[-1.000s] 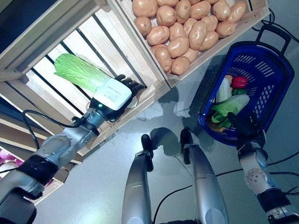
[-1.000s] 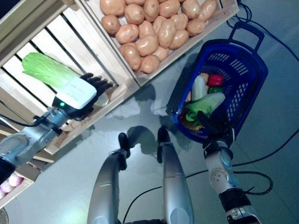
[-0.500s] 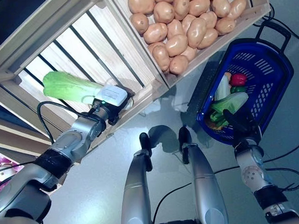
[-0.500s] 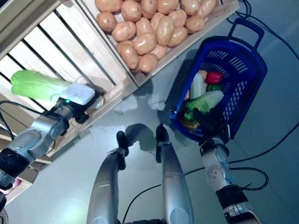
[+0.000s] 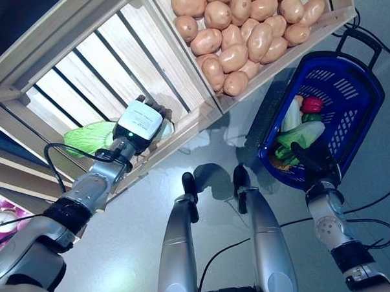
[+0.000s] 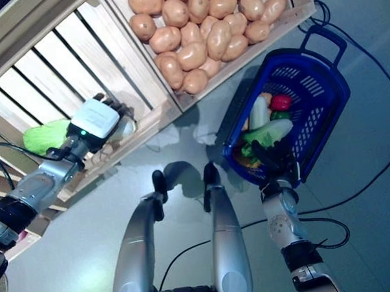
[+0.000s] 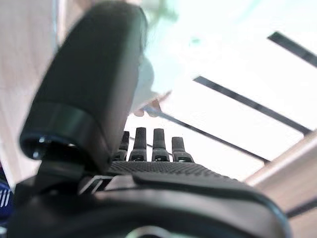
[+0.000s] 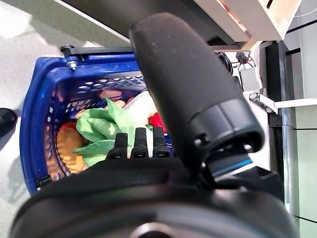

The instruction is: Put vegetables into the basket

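My left hand [image 5: 141,121] is inside a slatted wooden crate [image 5: 63,93], open over the white base of a pale green napa cabbage [image 5: 84,136] that sticks out to the left near the crate's front edge. In the left wrist view the thumb [image 7: 94,89] is beside the cabbage's pale base [image 7: 153,74]. The blue basket [image 5: 368,87] stands on the floor at the right. It holds a green leafy cabbage [image 5: 301,136], a white-and-green vegetable [image 5: 291,116], a red pepper [image 5: 312,104] and something orange [image 8: 67,146]. My right hand [image 5: 316,166] is open at the basket's near rim.
The wooden stand [image 5: 200,113] with its tilted crates fills the upper left and centre. Its front edge runs close to the basket's left side. Grey floor lies below the stand. Black cables [image 5: 385,196] run over the floor right of the basket.
My left hand has swung the cabbage down towards the crate's front edge; the cabbage now lies lower and further left. The right hand and the basket have not moved.
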{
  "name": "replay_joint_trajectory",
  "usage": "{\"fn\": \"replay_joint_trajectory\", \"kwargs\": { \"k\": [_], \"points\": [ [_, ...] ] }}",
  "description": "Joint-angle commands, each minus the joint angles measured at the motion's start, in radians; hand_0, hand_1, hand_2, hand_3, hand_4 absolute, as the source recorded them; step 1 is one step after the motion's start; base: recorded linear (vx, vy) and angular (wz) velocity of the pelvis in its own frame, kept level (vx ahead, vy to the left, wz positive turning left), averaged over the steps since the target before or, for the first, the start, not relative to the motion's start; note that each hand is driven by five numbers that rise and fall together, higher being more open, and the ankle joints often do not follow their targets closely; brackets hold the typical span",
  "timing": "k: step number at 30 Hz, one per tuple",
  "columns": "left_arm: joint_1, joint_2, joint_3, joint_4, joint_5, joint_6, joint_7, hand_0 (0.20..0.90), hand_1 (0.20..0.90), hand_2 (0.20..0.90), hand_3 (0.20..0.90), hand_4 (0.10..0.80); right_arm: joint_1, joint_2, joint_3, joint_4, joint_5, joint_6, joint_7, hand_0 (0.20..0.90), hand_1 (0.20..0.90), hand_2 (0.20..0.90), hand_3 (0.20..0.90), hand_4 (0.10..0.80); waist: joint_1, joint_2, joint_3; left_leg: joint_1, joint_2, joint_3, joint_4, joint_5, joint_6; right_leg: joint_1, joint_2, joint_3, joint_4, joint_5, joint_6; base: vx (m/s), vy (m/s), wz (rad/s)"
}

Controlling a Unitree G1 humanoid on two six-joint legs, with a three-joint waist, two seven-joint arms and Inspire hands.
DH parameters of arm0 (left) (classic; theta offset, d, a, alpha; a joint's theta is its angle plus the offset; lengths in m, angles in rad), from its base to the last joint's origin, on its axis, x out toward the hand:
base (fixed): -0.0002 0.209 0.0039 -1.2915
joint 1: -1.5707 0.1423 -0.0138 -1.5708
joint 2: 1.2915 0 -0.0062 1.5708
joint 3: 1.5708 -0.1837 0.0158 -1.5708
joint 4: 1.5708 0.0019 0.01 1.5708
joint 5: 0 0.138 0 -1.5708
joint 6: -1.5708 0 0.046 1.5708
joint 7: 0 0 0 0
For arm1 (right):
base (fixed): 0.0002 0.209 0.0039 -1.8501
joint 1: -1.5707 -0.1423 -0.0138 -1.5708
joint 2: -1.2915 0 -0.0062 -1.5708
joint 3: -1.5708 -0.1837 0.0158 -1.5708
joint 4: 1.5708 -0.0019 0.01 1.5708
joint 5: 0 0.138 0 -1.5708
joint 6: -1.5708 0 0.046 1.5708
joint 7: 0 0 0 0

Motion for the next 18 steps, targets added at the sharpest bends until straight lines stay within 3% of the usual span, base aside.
{"fn": "replay_joint_trajectory", "kwargs": {
  "k": [1, 6, 18],
  "points": [
    [-0.038, 0.047, 0.092, 0.039, 0.04, 0.069, 0.184, 0.9, 0.9, 0.9, 0.9, 0.8, 0.01, -0.035, -0.048, -0.078, -0.059, -0.089, 0.023, 0.9, 0.9, 0.9, 0.9, 0.8, 0.007, -0.028, -0.004, -0.03, 0.001, 0.032, 0.004, 0.019, 0.004, 0.031, -0.03, -0.038, -0.051, 0.081, 0.018, 0.0, 0.0, 0.0],
    [-0.025, -0.022, 0.117, 0.152, -0.04, 0.076, 0.324, 0.9, 0.9, 0.9, 0.9, 0.8, 0.001, -0.022, -0.042, -0.086, -0.083, -0.089, 0.006, 0.9, 0.9, 0.9, 0.9, 0.8, 0.005, -0.034, -0.004, -0.043, 0.001, 0.025, 0.004, 0.026, 0.001, 0.012, -0.025, -0.033, -0.036, 0.08, 0.019, 0.0, 0.0, 0.0],
    [-0.045, -0.166, 0.142, 0.276, -0.224, 0.061, 0.482, 0.9, 0.9, 0.9, 0.9, 0.8, -0.044, 0.022, -0.015, -0.067, -0.132, -0.088, -0.03, 0.9, 0.9, 0.9, 0.9, 0.8, 0.001, -0.056, -0.004, -0.049, -0.005, 0.015, 0.002, 0.025, -0.001, -0.001, -0.009, -0.018, -0.031, 0.081, 0.02, 0.0, 0.0, 0.0]
  ]
}}
